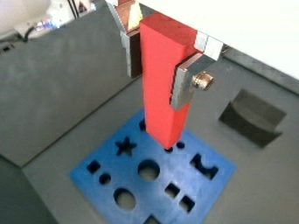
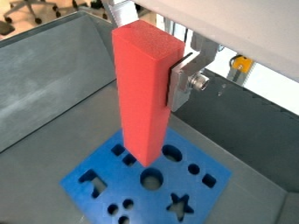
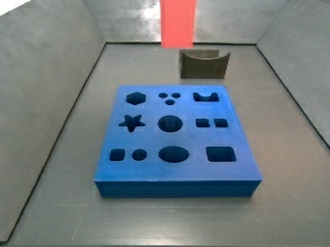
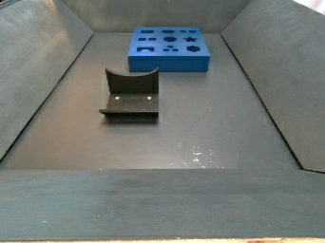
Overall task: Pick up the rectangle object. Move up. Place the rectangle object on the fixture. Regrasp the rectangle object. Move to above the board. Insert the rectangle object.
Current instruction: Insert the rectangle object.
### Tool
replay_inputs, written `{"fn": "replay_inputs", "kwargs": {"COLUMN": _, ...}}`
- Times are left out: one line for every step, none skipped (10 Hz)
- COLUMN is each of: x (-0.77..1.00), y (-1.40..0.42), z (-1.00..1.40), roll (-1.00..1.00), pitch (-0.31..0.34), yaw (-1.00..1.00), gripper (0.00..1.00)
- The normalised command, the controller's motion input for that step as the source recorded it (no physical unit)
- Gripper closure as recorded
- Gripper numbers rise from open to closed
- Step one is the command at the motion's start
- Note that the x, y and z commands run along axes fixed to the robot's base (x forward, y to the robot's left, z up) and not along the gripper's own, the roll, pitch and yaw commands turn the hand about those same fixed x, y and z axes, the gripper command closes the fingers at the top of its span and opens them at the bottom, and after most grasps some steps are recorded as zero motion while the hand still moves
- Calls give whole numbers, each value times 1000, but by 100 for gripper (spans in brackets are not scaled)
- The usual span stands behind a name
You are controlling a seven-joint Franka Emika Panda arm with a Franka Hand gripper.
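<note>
Gripper [image 1: 163,74] clamping one red-orange rectangular block [image 1: 163,83] upright above one blue holed board [image 1: 152,179].
One dark notched fixture [image 3: 203,64] is standing beside it.

The grey floor [image 4: 191,133] carries the blue board [image 4: 170,47] and, well apart, the fixture [image 4: 129,95].
</note>
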Motion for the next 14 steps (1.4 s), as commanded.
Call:
{"fn": "replay_inputs", "kwargs": {"x": 94, "y": -311, "z": -337, "roll": -17, "pitch": -166, "yaw": 0, "gripper": 100}}
{"fn": "replay_inputs", "kwargs": {"x": 80, "y": -317, "z": -334, "roll": 0, "pitch": -129, "yaw": 0, "gripper": 100}}
{"fn": "replay_inputs", "kwargs": {"x": 49, "y": -317, "z": -320, "roll": 0, "pitch": -103, "yaw": 0, "gripper": 100}}
{"fn": "replay_inputs", "kwargs": {"x": 3, "y": -294, "z": -309, "roll": 0, "pitch": -117, "yaw": 0, "gripper": 100}}
{"fn": "replay_inputs", "kwargs": {"x": 0, "y": -291, "z": -326, "roll": 0, "pitch": -103, "yaw": 0, "gripper": 100}}
{"fn": "replay_inputs", "kwargs": {"x": 26, "y": -240, "z": -400, "roll": 14, "pitch": -54, "yaw": 157, "gripper": 100}}
{"fn": "replay_inputs", "kwargs": {"x": 0, "y": -234, "z": -449, "roll": 77, "pitch": -69, "yaw": 203, "gripper": 100}}
{"fn": "replay_inputs", "kwargs": {"x": 0, "y": -240, "z": -426, "roll": 63, "pitch": -69, "yaw": 166, "gripper": 100}}
{"fn": "replay_inputs", "kwargs": {"x": 26, "y": -217, "z": -311, "roll": 0, "pitch": -123, "yaw": 20, "gripper": 100}}
{"fn": "replay_inputs", "kwargs": {"x": 77, "y": -197, "z": -254, "roll": -51, "pitch": -120, "yaw": 0, "gripper": 100}}
{"fn": "replay_inputs", "kwargs": {"x": 209, "y": -163, "z": -263, "roll": -31, "pitch": -71, "yaw": 0, "gripper": 100}}
{"fn": "replay_inputs", "kwargs": {"x": 274, "y": -151, "z": -283, "roll": 0, "pitch": -17, "yaw": 0, "gripper": 100}}
{"fn": "replay_inputs", "kwargs": {"x": 314, "y": -117, "z": -237, "roll": 0, "pitch": -9, "yaw": 0, "gripper": 100}}
{"fn": "replay_inputs", "kwargs": {"x": 331, "y": -74, "z": -123, "roll": 0, "pitch": 0, "yaw": -40, "gripper": 100}}
